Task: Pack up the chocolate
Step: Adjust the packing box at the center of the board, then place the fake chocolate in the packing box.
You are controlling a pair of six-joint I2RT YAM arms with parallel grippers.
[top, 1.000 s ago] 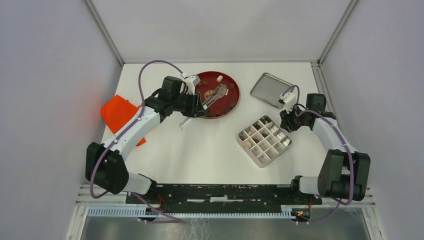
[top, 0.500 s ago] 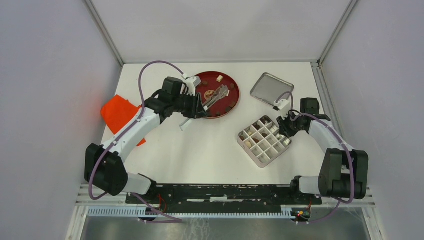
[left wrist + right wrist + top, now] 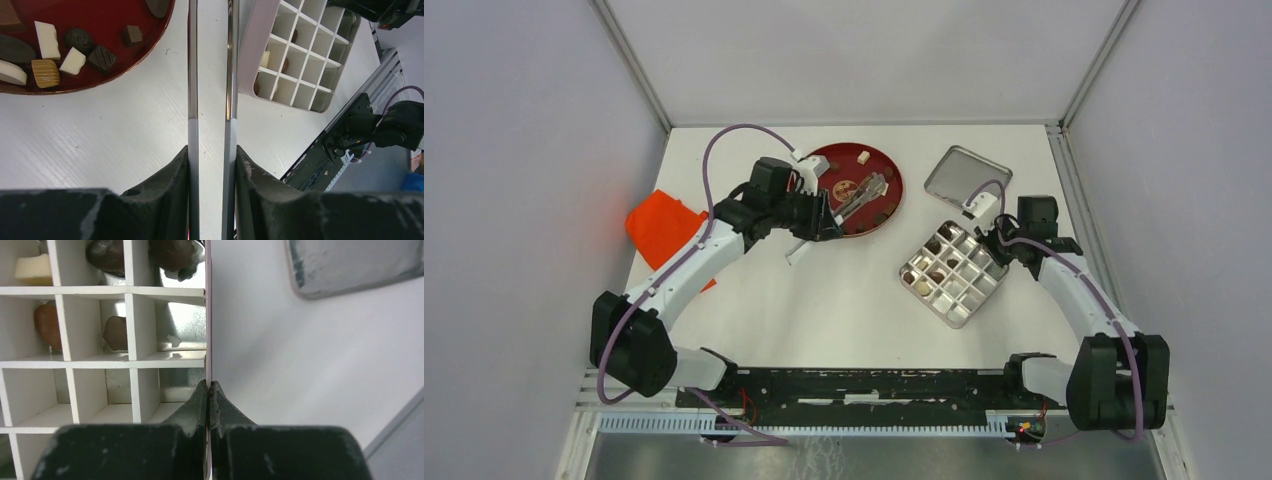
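Right gripper [image 3: 207,387]: swung in from beside the lid [image 3: 350,260] over the last second; fingers now pressed together on the box's thin right wall.
Box [image 3: 100,360]: turned and slid slightly toward the back with that move; pale pink rim, white grid of square cells, shiny metal floor.
Left gripper [image 3: 212,148]: barely shifted; clenched on the tweezers [image 3: 192,75], black textured fingers outside both blades.
Tweezers: two slim polished steel blades; the top view laid them over the plate [image 3: 100,20], while the left wrist view cut off their tips.
Chocolate [image 3: 102,57]: partly on the plate, partly in the box's far cells; dark cubes, a ridged tan block, cream slabs and brown rounded lumps.
Plate: round, glossy dark red.
Lid: dull grey metal, rounded corners, flat on the table [image 3: 100,135] behind the box.
Table: white, faintly ribbed.
Cloth [image 3: 664,228]: orange, at the table's left edge, seen only from the top.
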